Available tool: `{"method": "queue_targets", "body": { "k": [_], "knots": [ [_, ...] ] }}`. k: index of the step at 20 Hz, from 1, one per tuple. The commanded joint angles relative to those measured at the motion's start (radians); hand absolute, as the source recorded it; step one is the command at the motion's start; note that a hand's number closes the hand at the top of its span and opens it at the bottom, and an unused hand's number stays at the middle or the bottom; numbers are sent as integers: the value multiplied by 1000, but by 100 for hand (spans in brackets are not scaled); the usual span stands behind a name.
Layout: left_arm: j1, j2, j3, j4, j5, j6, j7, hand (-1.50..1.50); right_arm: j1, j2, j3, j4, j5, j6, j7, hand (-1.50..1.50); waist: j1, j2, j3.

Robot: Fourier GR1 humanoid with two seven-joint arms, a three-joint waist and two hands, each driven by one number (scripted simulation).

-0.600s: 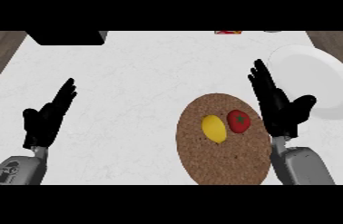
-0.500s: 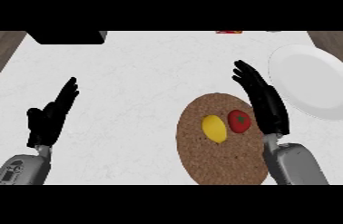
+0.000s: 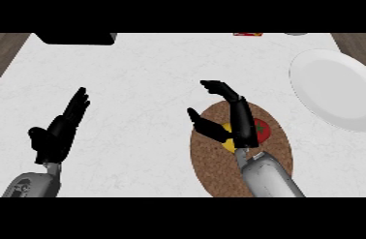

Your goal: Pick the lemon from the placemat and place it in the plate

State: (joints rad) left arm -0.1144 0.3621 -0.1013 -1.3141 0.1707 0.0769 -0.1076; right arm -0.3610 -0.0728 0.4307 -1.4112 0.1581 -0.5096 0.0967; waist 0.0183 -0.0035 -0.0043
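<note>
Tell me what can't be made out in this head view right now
- Lemon: mostly hidden under the right hand; whether the hand touches it can't be told.
- Red fruit: its left part is covered by the same hand.
- Plate: cut off by the view's right edge.
- Red item at the top edge: too cut off to identify.
- Placemat: partly covered by the right forearm.

There is one view only, taken from the robot's head and aimed steeply down at the white counter (image 3: 150,83). It faces away from the robot's body, so both forearms come in from the lower edge. It stands close enough that the cork placemat (image 3: 214,160) is cut off at the bottom and the white plate (image 3: 325,88) at the right edge.
</note>
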Motion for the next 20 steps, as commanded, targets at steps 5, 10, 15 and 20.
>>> {"method": "queue_targets", "body": {
  "k": [5, 10, 15, 20],
  "knots": [
    [22, -27, 19, 30, -13, -31, -47, 0, 137, 71, 185, 43, 172, -250, -196, -150, -17, 4, 4],
    [54, -36, 55, 69, -9, -57, -113, 0, 306, -14, 185, -172, 355, -264, -41, -150, -26, 2, 4],
    [6, 1, 78, 33, 5, -50, -24, 0, 337, -158, 191, -344, 557, -82, 299, -150, -44, -4, 1],
    [80, -17, 51, -20, -11, -49, -58, 0, 261, -229, 167, -357, 597, 204, 542, -150, -15, -2, 1]
  ]
}}
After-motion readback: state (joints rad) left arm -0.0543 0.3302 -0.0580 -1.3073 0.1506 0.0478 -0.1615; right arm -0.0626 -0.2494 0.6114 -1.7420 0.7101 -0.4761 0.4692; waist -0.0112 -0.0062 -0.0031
